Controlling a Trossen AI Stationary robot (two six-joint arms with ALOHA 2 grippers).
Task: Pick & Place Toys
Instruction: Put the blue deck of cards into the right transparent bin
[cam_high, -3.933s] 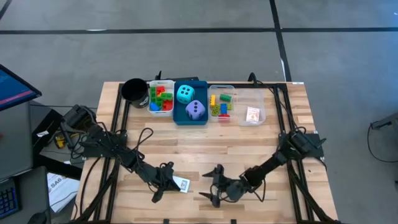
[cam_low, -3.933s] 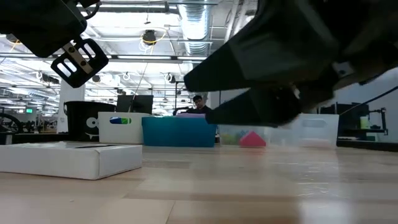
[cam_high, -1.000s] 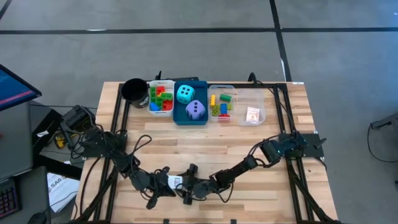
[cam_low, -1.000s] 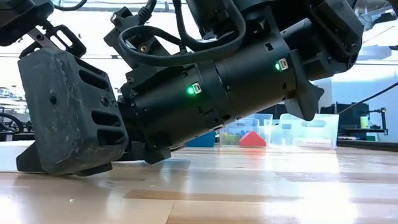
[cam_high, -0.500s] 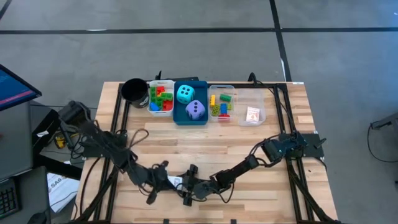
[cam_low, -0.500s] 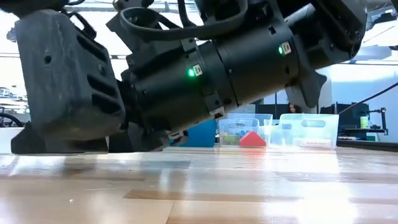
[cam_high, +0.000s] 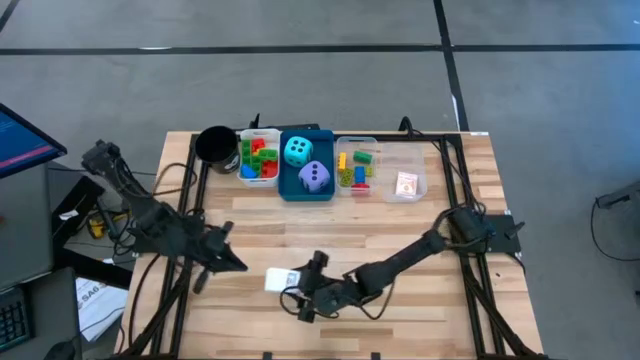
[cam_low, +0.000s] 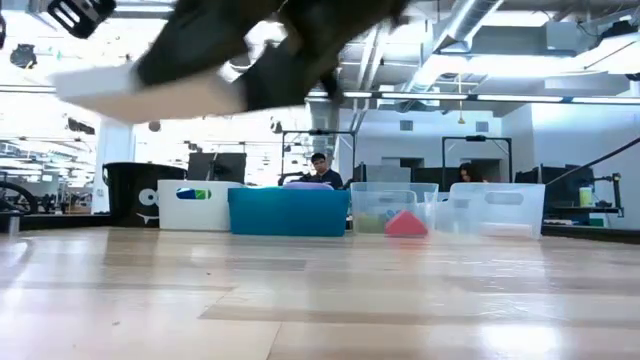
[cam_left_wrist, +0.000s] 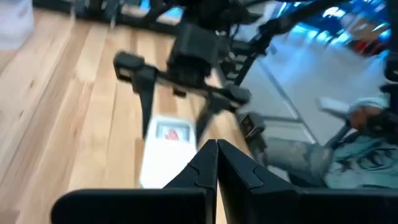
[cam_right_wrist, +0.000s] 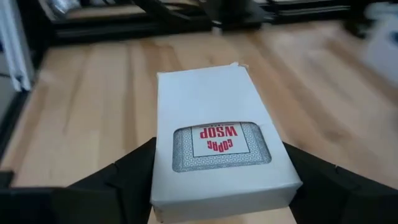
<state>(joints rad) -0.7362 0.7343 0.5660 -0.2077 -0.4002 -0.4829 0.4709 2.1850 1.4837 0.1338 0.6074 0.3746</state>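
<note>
Change: the white card box (cam_high: 281, 279) is now carried by the right tool (cam_high: 300, 290), lifted clear of the desk (cam_high: 400, 230). Half a second ago it was still low at the desk's near edge, with both tools crowded around it.
Right tool: it is clamped on the card box, one dark finger on each long side, as is shown in the right wrist view (cam_right_wrist: 217, 146). In the low view the box (cam_low: 140, 95) is seen in the air, well above the wood.
Left tool: the left tool (cam_high: 222, 262) has been drawn back toward the left side of the desk. Its fingers (cam_left_wrist: 208, 165) are pressed together with nothing between them.
Meaning for the task: the pick is judged to be done and the box has passed to the right arm alone. The placing is what remains, probably into one of the trays at the far edge.
Task thing's place: the card box is held near the front middle of the desk, well apart from the trays.
Other things: a black cup (cam_high: 214, 145), a white tray of bricks (cam_high: 259, 160), a blue tray (cam_high: 306, 190) with a cyan die (cam_high: 297, 151) and a purple die (cam_high: 314, 177), a clear tray of bricks (cam_high: 354, 166) and a clear tray with a card (cam_high: 406, 184) are lined up along the far edge.
In the way: the wood between the box and the trays is bare. Only the left arm close by could be brushed, it is judged.
</note>
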